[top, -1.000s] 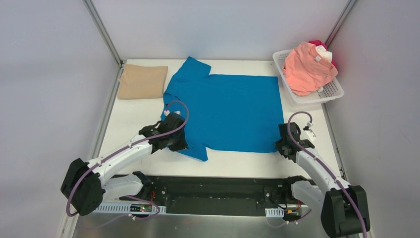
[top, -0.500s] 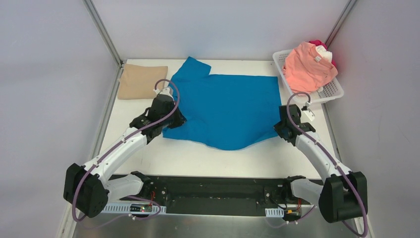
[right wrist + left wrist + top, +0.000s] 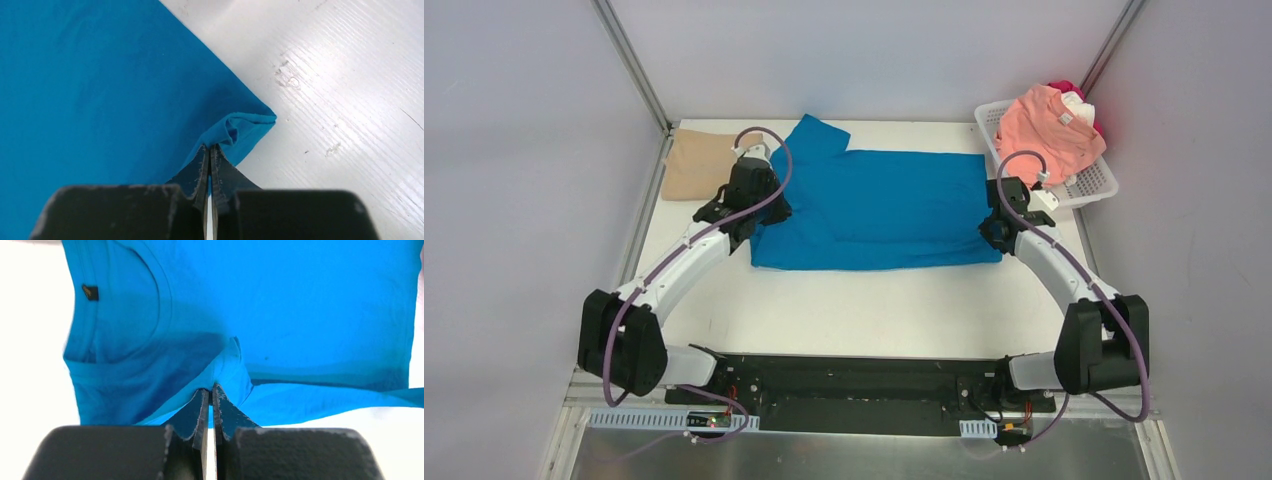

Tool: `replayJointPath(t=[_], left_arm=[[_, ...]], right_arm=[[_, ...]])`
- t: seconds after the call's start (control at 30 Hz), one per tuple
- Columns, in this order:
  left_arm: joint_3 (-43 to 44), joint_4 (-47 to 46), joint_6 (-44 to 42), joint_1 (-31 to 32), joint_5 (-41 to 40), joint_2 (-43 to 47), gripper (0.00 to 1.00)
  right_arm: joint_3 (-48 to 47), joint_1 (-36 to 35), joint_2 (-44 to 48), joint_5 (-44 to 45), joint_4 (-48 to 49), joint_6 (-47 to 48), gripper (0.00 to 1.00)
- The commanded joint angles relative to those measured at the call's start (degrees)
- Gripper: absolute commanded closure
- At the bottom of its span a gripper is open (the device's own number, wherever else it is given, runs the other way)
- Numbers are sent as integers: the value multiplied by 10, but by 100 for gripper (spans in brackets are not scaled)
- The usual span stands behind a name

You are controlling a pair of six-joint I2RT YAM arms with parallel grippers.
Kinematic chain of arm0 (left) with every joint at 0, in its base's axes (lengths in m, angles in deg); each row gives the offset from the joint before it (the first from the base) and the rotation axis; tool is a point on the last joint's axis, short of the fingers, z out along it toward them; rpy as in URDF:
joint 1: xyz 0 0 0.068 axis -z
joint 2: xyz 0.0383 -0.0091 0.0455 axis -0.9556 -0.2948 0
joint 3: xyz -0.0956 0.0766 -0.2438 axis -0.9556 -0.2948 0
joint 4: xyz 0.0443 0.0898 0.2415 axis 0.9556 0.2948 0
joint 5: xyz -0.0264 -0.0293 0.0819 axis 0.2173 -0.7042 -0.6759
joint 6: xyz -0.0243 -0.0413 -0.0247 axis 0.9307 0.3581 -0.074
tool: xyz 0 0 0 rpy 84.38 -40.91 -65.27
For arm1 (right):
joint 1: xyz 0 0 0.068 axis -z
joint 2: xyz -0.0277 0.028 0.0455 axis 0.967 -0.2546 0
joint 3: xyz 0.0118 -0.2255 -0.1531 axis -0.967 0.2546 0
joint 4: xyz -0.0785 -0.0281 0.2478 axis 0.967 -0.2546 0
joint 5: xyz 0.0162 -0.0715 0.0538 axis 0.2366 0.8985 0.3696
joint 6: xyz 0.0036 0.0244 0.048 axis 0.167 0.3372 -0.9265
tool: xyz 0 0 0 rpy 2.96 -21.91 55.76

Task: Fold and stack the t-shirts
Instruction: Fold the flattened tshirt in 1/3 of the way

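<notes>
The bright blue t-shirt (image 3: 879, 205) lies on the white table, its near strip being folded in toward the middle. My left gripper (image 3: 759, 212) is shut on the cloth at the shirt's left side; the left wrist view shows the pinched fold (image 3: 227, 367) and the collar (image 3: 150, 300). My right gripper (image 3: 994, 228) is shut on the shirt's right corner (image 3: 245, 125). A folded tan t-shirt (image 3: 696, 165) lies at the far left. Salmon-pink (image 3: 1044, 135), white (image 3: 1079, 108) and red (image 3: 1064, 90) shirts are piled in the basket.
The white lattice basket (image 3: 1092, 185) stands at the far right corner against the wall. Grey walls and metal posts close in the table on three sides. Bare table (image 3: 874, 310) lies between the shirt and the black base rail.
Both grippers have carried the shirt's near edge away from the bases, folding only a near strip in toward the middle. The arms now reach further out.
</notes>
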Motion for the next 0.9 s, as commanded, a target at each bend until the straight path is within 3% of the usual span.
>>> replayJointPath(t=[0.0, 0.6, 0.67, 0.77, 0.8, 0.87], left_arm=[[54, -42, -57, -22, 25, -36, 100], [174, -53, -110, -84, 87, -207, 100], [191, -43, -90, -95, 72, -228, 92], [225, -25, -66, -108, 38, -267, 66], [242, -22, -62, -111, 24, -284, 50], [292, -14, -67, -118, 32, -320, 34]], right_arm=[[-51, 9, -35, 15, 6, 28, 100], [-126, 26, -136, 24, 4, 33, 100], [-130, 27, -144, 24, 4, 32, 97], [-139, 27, -147, 5, -3, 33, 92], [-142, 26, -143, -14, -4, 41, 89], [-134, 20, -127, -28, 16, 52, 69]])
